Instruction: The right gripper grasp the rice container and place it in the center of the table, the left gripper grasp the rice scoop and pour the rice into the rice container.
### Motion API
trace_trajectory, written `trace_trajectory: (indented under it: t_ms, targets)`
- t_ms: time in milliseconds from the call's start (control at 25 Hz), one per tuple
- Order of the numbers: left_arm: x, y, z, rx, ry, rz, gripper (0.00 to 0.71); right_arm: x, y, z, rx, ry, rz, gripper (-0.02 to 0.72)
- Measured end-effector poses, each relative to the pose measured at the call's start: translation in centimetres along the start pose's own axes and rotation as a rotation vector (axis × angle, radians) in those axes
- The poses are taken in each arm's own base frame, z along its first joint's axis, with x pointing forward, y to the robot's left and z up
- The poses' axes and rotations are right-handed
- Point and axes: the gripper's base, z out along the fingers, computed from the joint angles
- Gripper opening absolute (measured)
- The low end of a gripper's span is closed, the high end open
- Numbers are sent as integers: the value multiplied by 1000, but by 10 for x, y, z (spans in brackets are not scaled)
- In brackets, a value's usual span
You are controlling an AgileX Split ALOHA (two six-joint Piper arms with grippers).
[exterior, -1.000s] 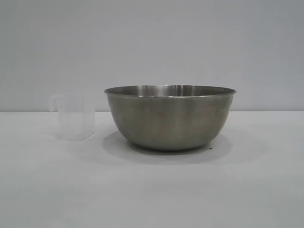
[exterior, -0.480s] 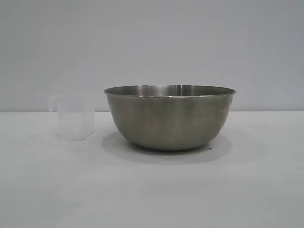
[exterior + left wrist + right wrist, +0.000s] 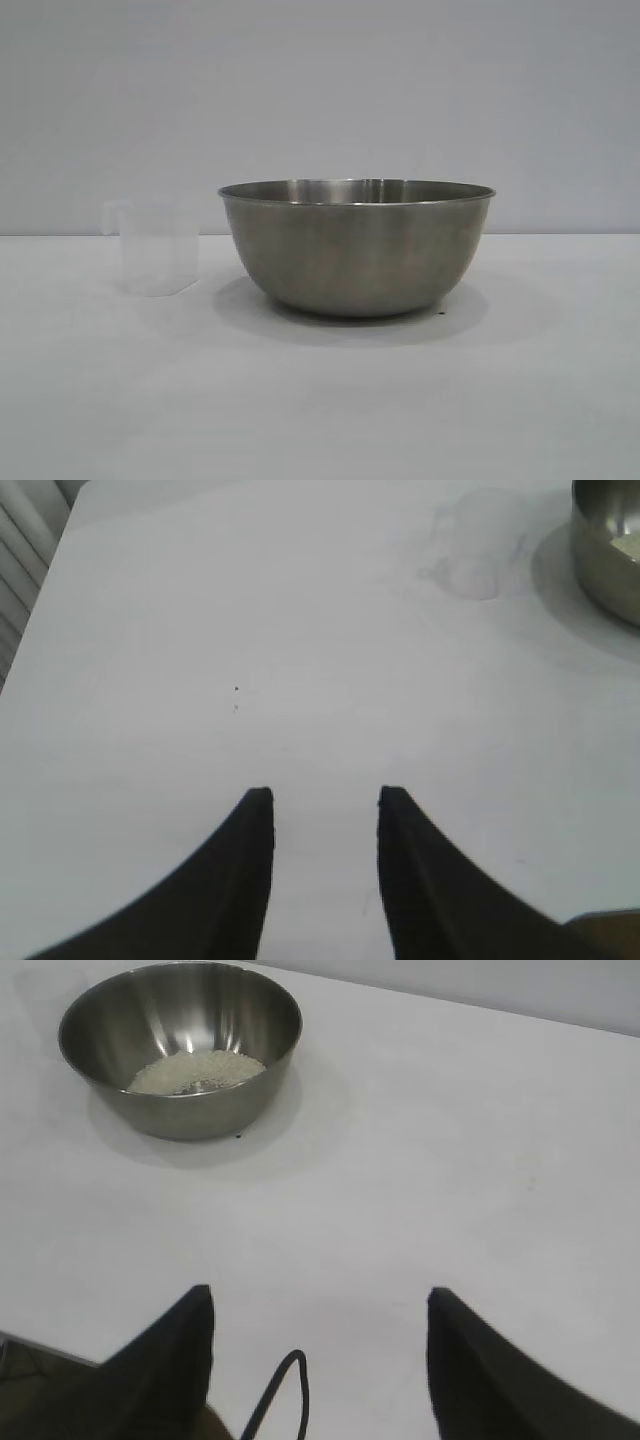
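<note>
I am holding my left gripper [image 3: 320,798] narrowly parted, pointing toward twelve o'clock; my right gripper [image 3: 320,1295] is gaping wider, empty.

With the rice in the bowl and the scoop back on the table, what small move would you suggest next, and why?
Probably just draw the left pincer back to rest. The rice lies in the rice container, the rice scoop stands empty beside it, and both pincers, the right pincer included, are open and hold nothing.

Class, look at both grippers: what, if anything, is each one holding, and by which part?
Nothing is held. The left gripper and right gripper hang open over bare table, apart from the rice scoop and rice container.
</note>
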Motion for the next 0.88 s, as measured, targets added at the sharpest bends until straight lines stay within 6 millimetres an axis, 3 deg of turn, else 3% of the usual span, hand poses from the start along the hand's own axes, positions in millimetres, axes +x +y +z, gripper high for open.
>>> trace_trajectory:
  t_ms: [880]
  targets:
    - [0,1,0,-6,-1,-40,221,0,0,0,0,0,0,442]
